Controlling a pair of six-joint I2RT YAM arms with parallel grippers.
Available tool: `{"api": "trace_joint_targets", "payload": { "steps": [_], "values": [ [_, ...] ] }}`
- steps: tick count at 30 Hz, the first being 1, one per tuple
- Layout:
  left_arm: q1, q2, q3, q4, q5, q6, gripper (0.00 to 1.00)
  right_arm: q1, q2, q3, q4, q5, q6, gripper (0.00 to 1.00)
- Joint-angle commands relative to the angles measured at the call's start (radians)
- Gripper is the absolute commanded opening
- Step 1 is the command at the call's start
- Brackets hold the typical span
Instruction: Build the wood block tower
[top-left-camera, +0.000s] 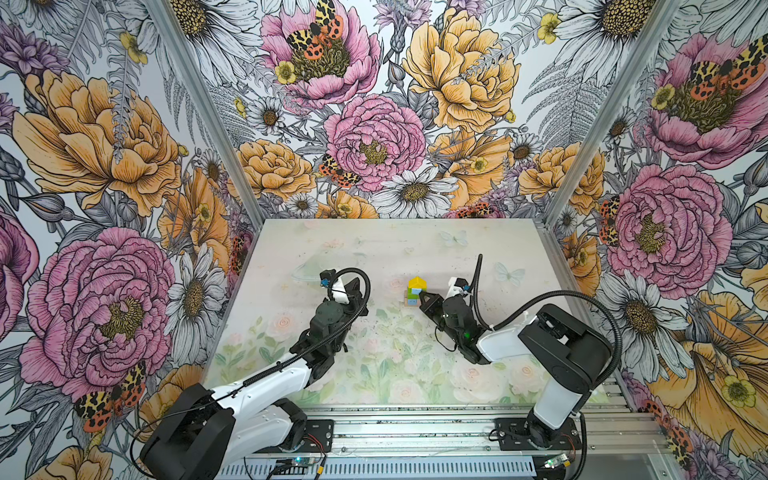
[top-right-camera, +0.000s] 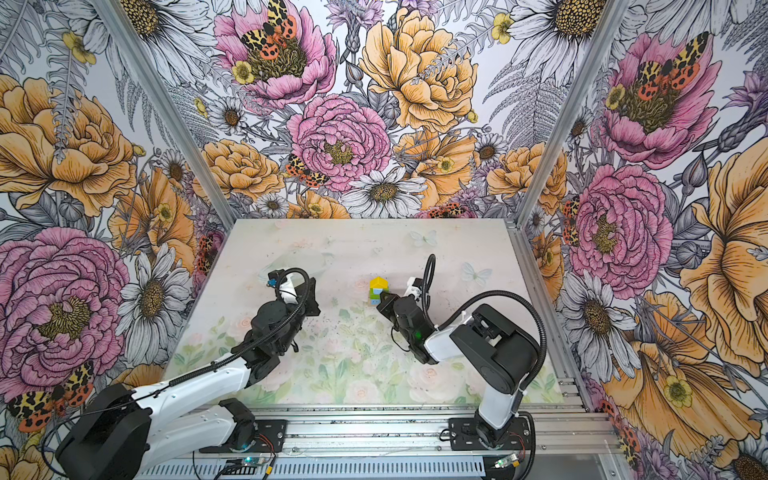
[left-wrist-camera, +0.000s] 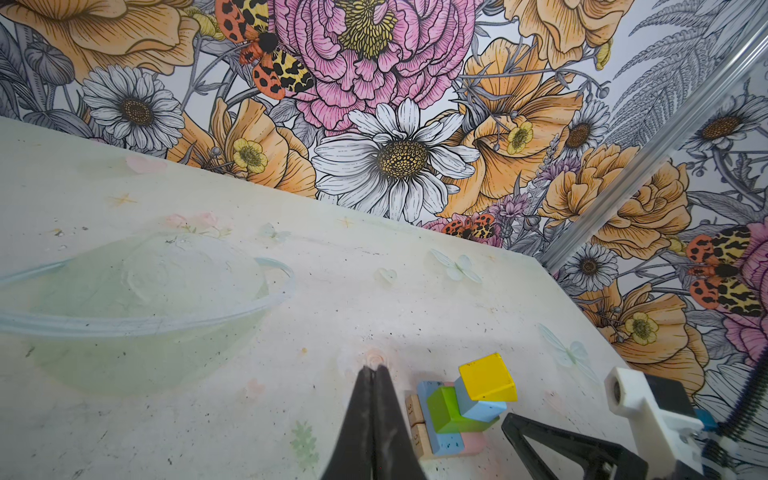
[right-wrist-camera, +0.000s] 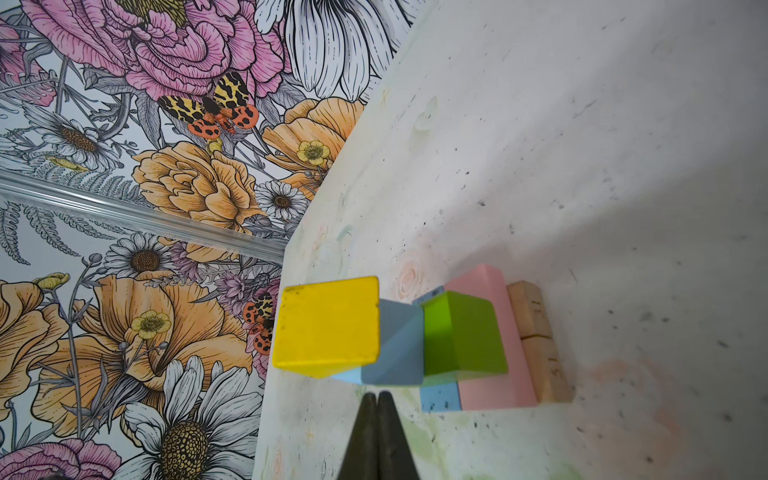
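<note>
Tower (top-left-camera: 415, 293) (top-right-camera: 378, 291) stands near table centre, a touch toward 1 o'clock in both top views. Upright, layers slightly staggered.

Bottom up:
- Two tan planks (right-wrist-camera: 536, 332) end to end, raw wood with printed digits.
- Pink brick (right-wrist-camera: 494, 353) and blue brick (right-wrist-camera: 440, 397) side by side, blue paint speckled.
- Green brick (right-wrist-camera: 461, 336).
- Blue cube (right-wrist-camera: 399, 345), turned off-square.
- Yellow roof (right-wrist-camera: 328, 324), sloped faces, chipped edges.

Paint matte throughout, corners crisp.

Right gripper (right-wrist-camera: 377, 395) at tower's 4 o'clock. Jaws pressed together, holding nothing. Tips just short of the cube, thin gap showing.

Left gripper (left-wrist-camera: 375, 368) at tower's 9 o'clock, well apart. Jaws likewise together, nothing held.

Table (top-left-camera: 374, 249): pale mat, scuffed, black-flecked, faded floral print. Bare from tower's 9 round through 12 to 3. Far edge at 12 meets flowered wall (top-left-camera: 374, 145). Aluminium post (top-left-camera: 583, 141) rises from the corner at 2 o'clock.
</note>
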Motion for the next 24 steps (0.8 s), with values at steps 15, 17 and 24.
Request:
{"api": "trace_joint_targets", "payload": {
  "steps": [15, 17, 24],
  "values": [
    [0.012, -0.023, -0.02, 0.014, -0.018, 0.027, 0.0, -0.004, 0.028, 0.027, -0.006, 0.028, -0.011, 0.0],
    [0.012, -0.025, -0.021, 0.015, -0.018, 0.028, 0.0, -0.005, 0.028, 0.027, -0.006, 0.03, -0.011, 0.0],
    [0.012, -0.028, -0.021, 0.014, -0.02, 0.028, 0.0, -0.006, 0.028, 0.029, -0.008, 0.032, -0.011, 0.0]
  ]
}}
